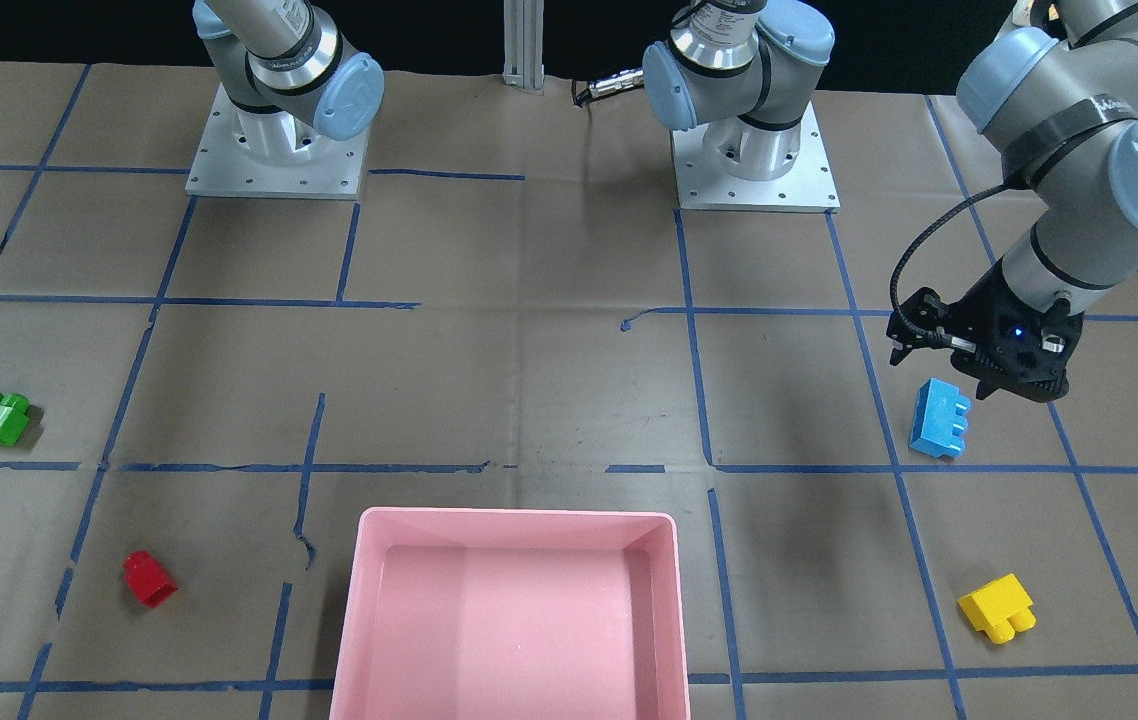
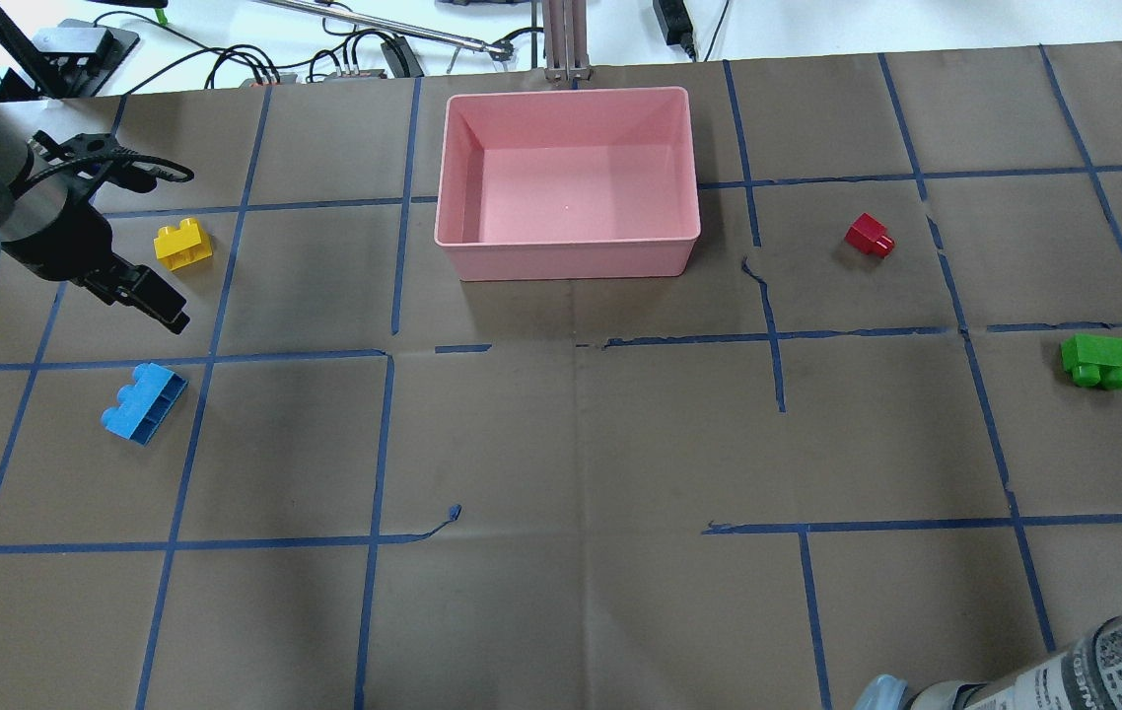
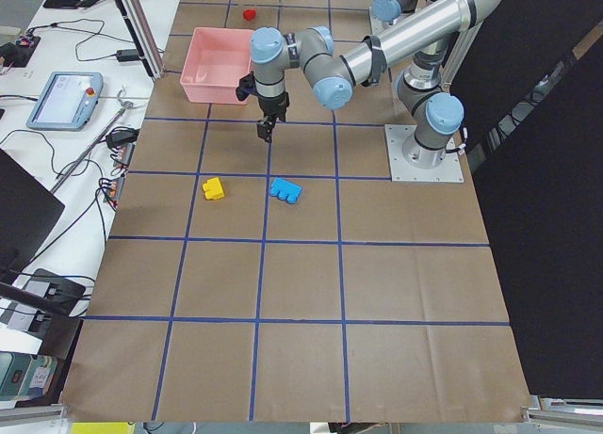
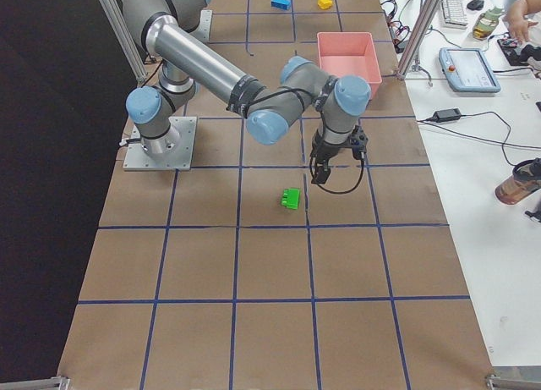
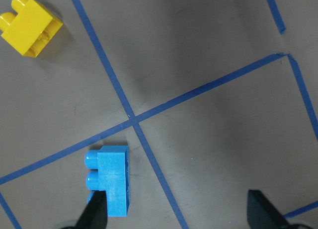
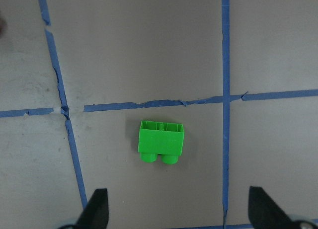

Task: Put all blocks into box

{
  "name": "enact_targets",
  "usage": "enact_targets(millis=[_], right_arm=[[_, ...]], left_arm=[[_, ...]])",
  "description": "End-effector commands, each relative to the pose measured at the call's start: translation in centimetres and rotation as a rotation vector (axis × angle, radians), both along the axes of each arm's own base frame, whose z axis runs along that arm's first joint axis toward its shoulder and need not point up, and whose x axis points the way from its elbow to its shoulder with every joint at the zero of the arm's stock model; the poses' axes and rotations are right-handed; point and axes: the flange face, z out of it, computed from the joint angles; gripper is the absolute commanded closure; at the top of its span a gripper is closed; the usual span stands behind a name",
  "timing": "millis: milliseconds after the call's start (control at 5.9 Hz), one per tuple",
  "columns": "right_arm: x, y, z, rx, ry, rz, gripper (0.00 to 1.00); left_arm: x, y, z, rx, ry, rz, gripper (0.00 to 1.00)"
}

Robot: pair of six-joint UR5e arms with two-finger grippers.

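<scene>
The pink box (image 2: 566,95) stands empty at the far middle of the table. The blue block (image 2: 143,402) and the yellow block (image 2: 182,244) lie on the left, and the red block (image 2: 868,235) and the green block (image 2: 1098,361) on the right. My left gripper (image 2: 162,306) hangs open and empty above the table between the yellow and blue blocks. In the left wrist view (image 5: 179,219) the blue block (image 5: 112,182) lies by one fingertip. My right gripper (image 6: 181,216) is open and empty above the green block (image 6: 161,142).
Brown paper with a blue tape grid covers the table (image 1: 529,380). The two arm bases (image 1: 277,150) stand on the robot's side. Cables and a post (image 2: 561,39) lie beyond the far edge behind the box.
</scene>
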Motion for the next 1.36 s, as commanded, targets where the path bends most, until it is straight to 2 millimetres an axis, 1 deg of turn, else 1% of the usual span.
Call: enact_targets(millis=[0,169,339,508,678,847,1017,1186], right_arm=[[0.4,0.7,-5.6,-0.002,0.006,-0.077,0.01],[1.1,1.6,-8.7,-0.023,0.021,-0.069,0.01],[2.0,2.9,-12.2,-0.068,0.057,-0.056,0.01],[2.7,4.0,-14.3,-0.063,0.050,-0.011,0.01],[3.1,4.7,-15.3,-0.058,0.049,0.002,0.01],[2.8,4.7,-16.0,-0.054,0.042,0.038,0.01],[1.8,4.9,-17.1,-0.052,0.034,0.069,0.01],[1.3,5.0,-17.3,-0.051,0.032,0.071,0.01]], left_arm=[[1.9,-0.8,-2.4,0.009,-0.010,-0.068,0.01],[4.6,0.1,-4.3,0.052,-0.039,-0.030,0.01],[7.6,1.0,-6.9,0.050,-0.032,-0.061,0.01],[8.6,1.3,-9.1,0.002,-0.060,-0.131,0.01],[8.6,1.6,-10.2,-0.012,-0.071,-0.132,0.01],[8.6,1.8,-11.9,0.014,-0.056,-0.130,0.01],[8.7,1.9,-12.2,0.017,-0.055,-0.137,0.01],[10.2,2.6,-13.1,0.013,-0.055,-0.101,0.01]])
